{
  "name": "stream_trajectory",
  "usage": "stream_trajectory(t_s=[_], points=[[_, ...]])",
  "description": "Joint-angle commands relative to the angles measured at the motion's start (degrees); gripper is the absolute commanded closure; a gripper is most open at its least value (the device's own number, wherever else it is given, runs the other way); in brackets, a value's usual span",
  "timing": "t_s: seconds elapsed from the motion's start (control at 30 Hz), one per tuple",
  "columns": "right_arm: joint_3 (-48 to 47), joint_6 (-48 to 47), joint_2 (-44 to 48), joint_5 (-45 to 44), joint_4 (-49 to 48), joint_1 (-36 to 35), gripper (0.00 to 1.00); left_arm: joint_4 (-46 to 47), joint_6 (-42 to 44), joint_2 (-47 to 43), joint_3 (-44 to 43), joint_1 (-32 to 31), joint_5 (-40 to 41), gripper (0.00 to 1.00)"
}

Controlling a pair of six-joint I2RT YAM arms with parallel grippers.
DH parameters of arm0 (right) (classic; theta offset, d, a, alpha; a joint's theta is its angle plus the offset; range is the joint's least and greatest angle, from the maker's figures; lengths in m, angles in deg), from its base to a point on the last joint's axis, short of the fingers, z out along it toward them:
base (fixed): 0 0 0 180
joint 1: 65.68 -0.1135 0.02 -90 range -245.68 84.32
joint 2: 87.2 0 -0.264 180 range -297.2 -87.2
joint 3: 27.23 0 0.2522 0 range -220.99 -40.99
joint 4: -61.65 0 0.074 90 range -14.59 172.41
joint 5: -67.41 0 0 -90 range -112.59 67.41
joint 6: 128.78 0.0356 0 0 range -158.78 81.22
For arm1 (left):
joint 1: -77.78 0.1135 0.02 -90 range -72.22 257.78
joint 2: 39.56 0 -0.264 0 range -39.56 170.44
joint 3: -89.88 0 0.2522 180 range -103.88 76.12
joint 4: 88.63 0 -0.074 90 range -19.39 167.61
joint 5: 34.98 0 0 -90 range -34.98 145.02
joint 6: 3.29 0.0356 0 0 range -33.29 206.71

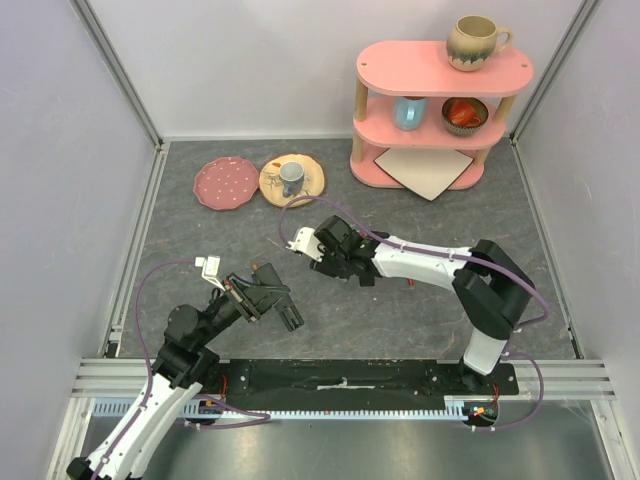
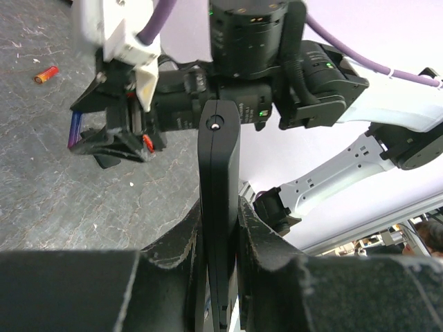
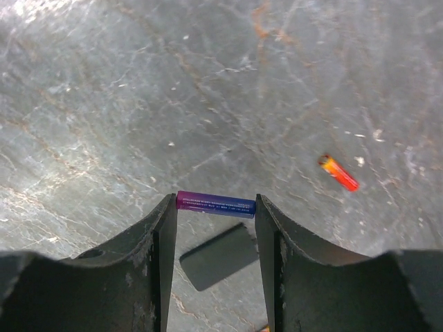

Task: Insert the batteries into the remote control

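Note:
My left gripper (image 2: 220, 209) is shut on the black remote control (image 2: 219, 173), held edge-on with its far end pointing at the right gripper; in the top view the gripper (image 1: 262, 295) holds it above the mat. My right gripper (image 3: 215, 207) is shut on a blue-purple battery (image 3: 208, 203), gripped end to end between the fingertips above the mat. This battery also shows in the left wrist view (image 2: 73, 128). The right gripper (image 1: 322, 252) hangs just beyond the remote. A red-orange battery (image 3: 339, 173) lies loose on the mat and also shows in the left wrist view (image 2: 46, 75).
A small flat dark rectangular piece (image 3: 218, 256) lies on the mat under the right gripper. At the back stand a pink plate (image 1: 225, 183), a yellow plate (image 1: 308, 186) with a cup, and a pink shelf (image 1: 440, 130) holding a mug, a cup and a bowl.

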Motion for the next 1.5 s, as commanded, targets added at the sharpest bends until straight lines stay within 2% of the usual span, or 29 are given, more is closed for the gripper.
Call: stream_trajectory(t_s=[0.0, 0.27, 0.4, 0.5, 0.67, 0.77, 0.9, 0.93, 1.0, 1.03, 1.07, 1.17, 1.2, 1.23, 1.27, 1.3, 1.4, 1.47], points=[[-0.1, -3.4, -1.5, 6.0, -0.6, 0.1, 0.74, 2.1, 0.0, -4.5, 3.2, 0.2, -0.8, 0.98], [0.2, -1.6, -4.5, 9.9, -0.1, 0.8, 0.7, 2.6, -0.4, -4.5, 3.6, 0.2, -1.0, 0.98], [-0.5, 0.5, -6.2, 13.3, 0.8, 2.2, 0.54, 2.2, -0.5, -4.5, 3.4, 0.2, -1.1, 0.98], [-0.9, 1.4, -7.0, 13.6, 1.2, 2.4, 0.47, 1.9, -0.3, -4.4, 3.4, 0.2, -1.0, 0.98], [-2.3, 2.7, -6.6, 12.5, 2.0, 2.9, 0.42, 1.5, 0.1, -4.5, 3.3, 0.2, -1.2, 0.98], [-3.3, 3.6, -5.7, 12.2, 2.9, 2.9, 0.35, 1.5, 0.1, -4.5, 3.4, 0.2, -1.1, 0.98], [-4.4, 5.4, -4.1, 11.1, 3.5, 2.9, 0.17, 1.5, 0.1, -4.4, 3.6, 0.2, -1.2, 0.98], [-4.6, 6.2, -3.1, 10.3, 3.5, 2.9, 0.15, 1.4, 0.1, -4.4, 3.7, 0.2, -1.2, 0.98], [-5.2, 9.9, -1.1, 8.5, 2.6, 2.9, 0.14, 1.4, 0.0, -4.5, 3.6, 0.2, -1.2, 0.98], [-5.2, 12.1, -0.4, 3.8, 1.5, 2.9, 0.14, 1.5, 0.1, -4.5, 3.6, 0.2, -1.2, 0.98], [-4.6, 18.4, 0.3, 2.0, 0.6, 2.9, 0.14, 1.4, 0.1, -4.5, 3.5, 0.2, -1.2, 0.98], [-3.1, 30.0, 2.4, -3.3, -2.1, 2.9, 0.15, 1.4, 0.1, -4.5, 3.7, 0.2, -1.1, 0.98], [-2.9, 39.6, 2.6, -5.2, -1.6, 2.9, 0.14, 1.3, 0.0, -4.5, 3.7, 0.2, -1.0, 0.98], [-2.5, 43.5, 2.8, -6.2, -1.6, 2.9, 0.15, 1.0, 0.0, -4.5, 3.7, 0.1, -0.7, 0.98], [-1.4, 47.4, 3.0, -7.4, -1.6, 2.9, 0.17, 0.8, 0.0, -4.5, 3.6, 0.2, -0.5, 0.98], [-0.6, 55.9, 3.4, -8.4, -1.7, 2.9, 0.19, 0.8, 0.0, -4.5, 3.5, 0.2, -0.4, 0.98], [2.6, 67.0, 4.0, -10.5, -2.8, 2.6, 0.3, 0.4, 0.2, -4.5, 3.2, 0.2, 0.3, 0.98], [2.9, 69.1, 3.5, -11.6, -3.3, 1.9, 0.37, 0.2, 0.2, -4.5, 3.1, 0.2, 0.4, 0.98]])
